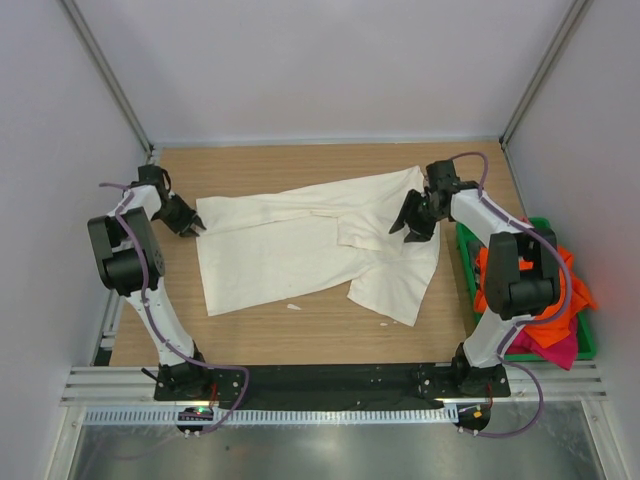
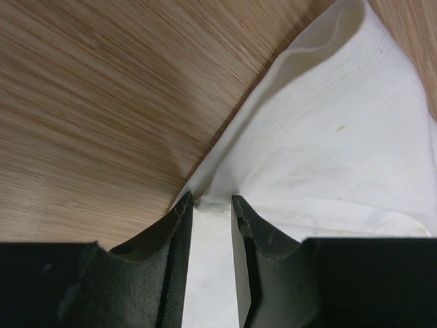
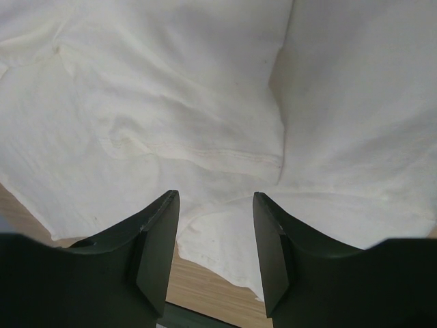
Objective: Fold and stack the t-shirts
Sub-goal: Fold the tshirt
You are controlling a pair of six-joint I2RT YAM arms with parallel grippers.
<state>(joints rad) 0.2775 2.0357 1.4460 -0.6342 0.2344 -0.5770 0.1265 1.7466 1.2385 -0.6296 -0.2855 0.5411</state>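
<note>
**Cream shirt mid-fold, snag risk on left hem**

Cream t-shirt [image 1: 290, 250] lies flat-ish on the bench [image 1: 300, 165], skewed, with one sleeve [image 1: 365, 235] turned in over the body and the lower right part sticking out toward the near edge.

Left gripper [image 2: 210, 201] is at the shirt's left edge. Its fingers are parted a little, with the hem lying in the gap and not visibly clamped. Right gripper [image 3: 215, 198] hovers just above the shirt's right side, fingers spread with nothing between them.

Risks:
- If the left arm pulls away sideways, the hem in the gap could catch on a finger and drag that edge out of line.
- The right fingers sit over overlapping layers. Closing there may pick up two layers, or only the top one (the wrist view doesn't show which), and bunch the fold.
- The shirt is askew, so any fold from here comes out crooked.

Green bin [image 1: 589, 340], right of the bench, holds a heap: orange shirt [image 1: 578, 295] on top, magenta shirt [image 1: 560, 350] under it. The right arm's elbow hangs over the heap and could hook it.
</note>
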